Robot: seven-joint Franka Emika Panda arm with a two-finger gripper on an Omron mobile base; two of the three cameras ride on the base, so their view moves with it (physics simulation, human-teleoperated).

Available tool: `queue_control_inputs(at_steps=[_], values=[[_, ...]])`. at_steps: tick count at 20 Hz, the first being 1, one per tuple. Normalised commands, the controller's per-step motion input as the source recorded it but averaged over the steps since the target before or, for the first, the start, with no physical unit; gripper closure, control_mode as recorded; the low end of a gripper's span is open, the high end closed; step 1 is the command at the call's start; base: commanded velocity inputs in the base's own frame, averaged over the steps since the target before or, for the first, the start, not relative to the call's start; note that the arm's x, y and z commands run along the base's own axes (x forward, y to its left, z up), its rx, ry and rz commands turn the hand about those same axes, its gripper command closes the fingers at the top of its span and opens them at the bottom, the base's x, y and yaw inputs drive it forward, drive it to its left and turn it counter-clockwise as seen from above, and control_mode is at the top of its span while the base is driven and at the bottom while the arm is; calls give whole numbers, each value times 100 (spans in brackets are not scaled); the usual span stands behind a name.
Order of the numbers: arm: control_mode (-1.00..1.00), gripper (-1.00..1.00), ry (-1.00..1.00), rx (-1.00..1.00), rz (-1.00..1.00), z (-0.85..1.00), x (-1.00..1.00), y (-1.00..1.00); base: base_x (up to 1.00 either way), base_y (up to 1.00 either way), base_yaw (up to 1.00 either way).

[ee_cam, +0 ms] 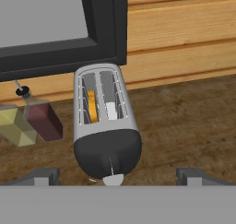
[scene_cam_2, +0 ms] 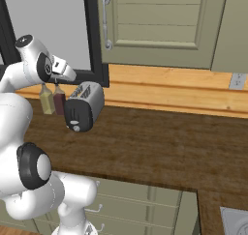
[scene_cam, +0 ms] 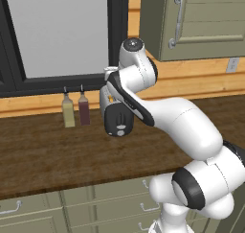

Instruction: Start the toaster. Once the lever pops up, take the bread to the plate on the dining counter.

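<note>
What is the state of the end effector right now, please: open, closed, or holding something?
End effector: open, holding nothing; its fingertips stand wide apart above the toaster.

Two small bottles stand side by side at the back of the dark wood table (scene_cam_2: 160, 147): a yellowish bottle (scene_cam: 69, 113) and a dark red bottle (scene_cam: 84, 109), touching or nearly so. Behind them a black-framed window (scene_cam: 57, 30) rises above a pale wooden backsplash (scene_cam_2: 184, 91). A grey-green wall cabinet (scene_cam_2: 160, 21) with a metal handle (scene_cam_2: 106, 21) hangs beside it, and drawers (scene_cam: 110, 203) run below.
</note>
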Motion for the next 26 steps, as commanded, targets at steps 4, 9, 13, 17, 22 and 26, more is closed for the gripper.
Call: queue_control_inputs(at_steps=[4,9,13,17,22,26], values=[[-100,-100,0,0,0,0,0,0,0,0,0],[-100,-100,0,0,0,0,0,0,0,0,0],[-100,-100,0,0,0,0,0,0,0,0,0],[-100,-100,0,0,0,0,0,0,0,0,0],[-100,-100,0,0,0,0,0,0,0,0,0],[-100,-100,0,0,0,0,0,0,0,0,0]])
